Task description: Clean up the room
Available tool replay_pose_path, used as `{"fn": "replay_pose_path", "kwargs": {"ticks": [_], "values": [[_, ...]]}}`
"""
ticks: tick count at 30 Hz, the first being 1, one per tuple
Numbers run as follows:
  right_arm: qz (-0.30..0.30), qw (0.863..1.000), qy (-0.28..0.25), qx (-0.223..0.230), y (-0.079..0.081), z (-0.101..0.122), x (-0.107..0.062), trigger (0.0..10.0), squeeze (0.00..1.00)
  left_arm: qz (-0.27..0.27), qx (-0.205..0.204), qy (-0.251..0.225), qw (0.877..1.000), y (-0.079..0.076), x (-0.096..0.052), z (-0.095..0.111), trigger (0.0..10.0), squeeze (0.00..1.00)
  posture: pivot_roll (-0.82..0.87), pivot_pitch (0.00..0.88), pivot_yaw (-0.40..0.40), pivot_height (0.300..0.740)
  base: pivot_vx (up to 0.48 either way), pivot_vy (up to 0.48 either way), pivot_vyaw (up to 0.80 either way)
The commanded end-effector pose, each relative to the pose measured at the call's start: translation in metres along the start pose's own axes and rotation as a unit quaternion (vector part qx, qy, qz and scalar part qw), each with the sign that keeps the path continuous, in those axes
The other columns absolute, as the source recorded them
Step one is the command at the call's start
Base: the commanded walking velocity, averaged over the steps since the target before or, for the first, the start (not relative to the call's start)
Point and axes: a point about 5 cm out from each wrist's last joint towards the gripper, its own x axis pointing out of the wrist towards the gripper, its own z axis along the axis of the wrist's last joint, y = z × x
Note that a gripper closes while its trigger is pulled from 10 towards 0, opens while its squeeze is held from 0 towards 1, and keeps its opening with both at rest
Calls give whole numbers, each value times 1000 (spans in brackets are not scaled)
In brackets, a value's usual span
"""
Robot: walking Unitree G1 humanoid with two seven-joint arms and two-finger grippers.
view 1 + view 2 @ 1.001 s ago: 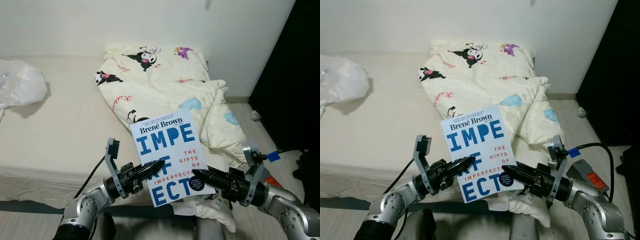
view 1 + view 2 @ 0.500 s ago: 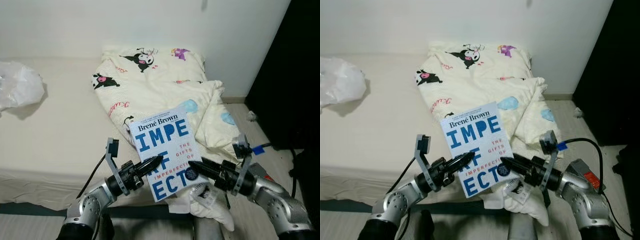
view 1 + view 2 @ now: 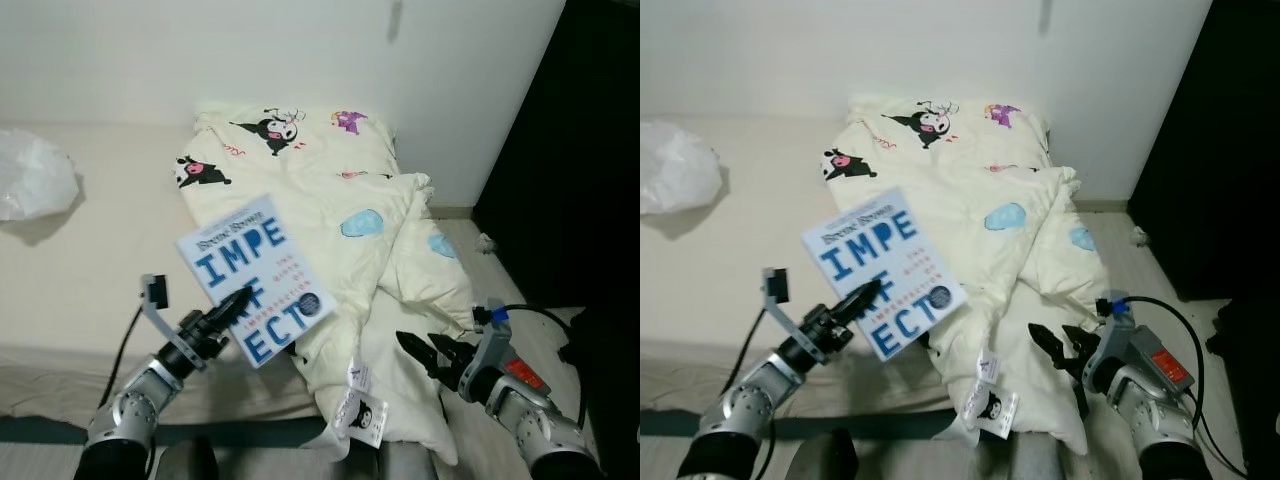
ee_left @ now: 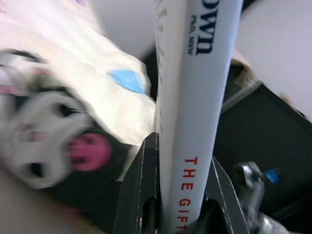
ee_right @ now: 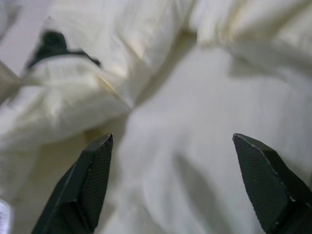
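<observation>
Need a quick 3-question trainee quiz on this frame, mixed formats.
1. True or false: the right gripper is clamped on the book.
2. Multiple choice: the book is held by A) the left gripper B) both grippers C) neither.
3. Fill in: the crumpled plastic bag lies on the ____, to the robot's left of the cartoon-print duvet.

Key: 1 false, its fingers are spread open above the duvet; 2 A; 3 mattress.

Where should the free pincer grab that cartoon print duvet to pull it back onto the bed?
Best bet is the duvet corner drooping over the mattress edge with the care label. The open right pincer hovers beside it; come in from the floor side and pinch that bunched fold.
</observation>
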Motion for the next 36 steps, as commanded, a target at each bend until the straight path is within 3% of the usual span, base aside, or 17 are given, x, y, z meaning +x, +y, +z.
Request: {"fn": "replay_pose_path", "kwargs": {"ticks": [1,2,3,5,6,8,9,14,15,17,19,20,22,23,24,31,36], "values": [[9,1000,-7,16,3,-7,3,10000,1000,40,14,-16,999,10,-9,4,0,0,-27,32,-32,495,0,0,0],[47,998,-16,25,13,-8,7,10000,1000,66,19,-25,997,15,-13,5,0,0,-27,32,-32,495,0,0,0],[110,993,-30,39,30,-5,14,10000,0,97,19,-33,995,21,-17,5,0,0,-24,26,-36,495,0,0,0],[152,986,-40,46,41,-3,19,10000,0,117,18,-38,992,25,-19,5,0,0,-24,26,-36,495,0,0,0],[194,979,-48,46,58,3,27,10000,0,142,21,-37,989,30,-23,2,0,0,-29,23,-36,495,0,0,0],[194,979,-48,46,58,3,27,10000,0,142,21,-37,989,30,-23,2,0,0,-29,23,-36,495,0,0,0],[235,970,-64,27,90,23,53,10000,0,205,23,-30,978,40,-33,-6,2118,0,-15,16,-39,495,0,0,0],[244,967,-71,20,102,32,62,10000,0,229,25,-26,973,43,-38,-10,2118,0,-15,16,-39,495,0,0,0],[251,964,-83,16,112,41,69,10000,0,248,30,-23,968,46,-42,-12,10000,0,-8,13,-43,495,0,0,0],[251,964,-83,16,112,41,69,10000,0,248,30,-23,968,46,-42,-12,10000,0,-8,13,-43,495,0,0,0],[189,980,-67,1,104,36,76,10000,0,301,52,-4,952,54,-58,-16,10000,0,-1,21,-55,495,0,0,0],[189,980,-67,1,104,36,76,10000,0,301,52,-4,952,54,-58,-16,10000,0,-1,21,-55,495,0,0,0],[85,996,-14,1,73,6,68,10000,0,342,59,7,938,61,-72,-18,10000,0,-7,10,-52,495,0,0,0],[85,996,-14,1,73,6,68,10000,0,342,59,7,938,61,-72,-18,10000,0,-7,10,-52,495,0,0,0],[30,999,9,35,49,-18,52,10000,0,356,53,10,933,64,-80,-21,10000,0,-8,3,-52,505,0,0,0],[-81,993,31,82,14,-49,25,10000,0,378,80,53,921,66,-86,-31,10000,0,-13,0,-46,529,0,0,0],[-96,991,35,89,12,-55,23,10000,0,399,81,63,911,67,-91,-38,10000,0,-9,0,-42,548,0,0,0]]}}
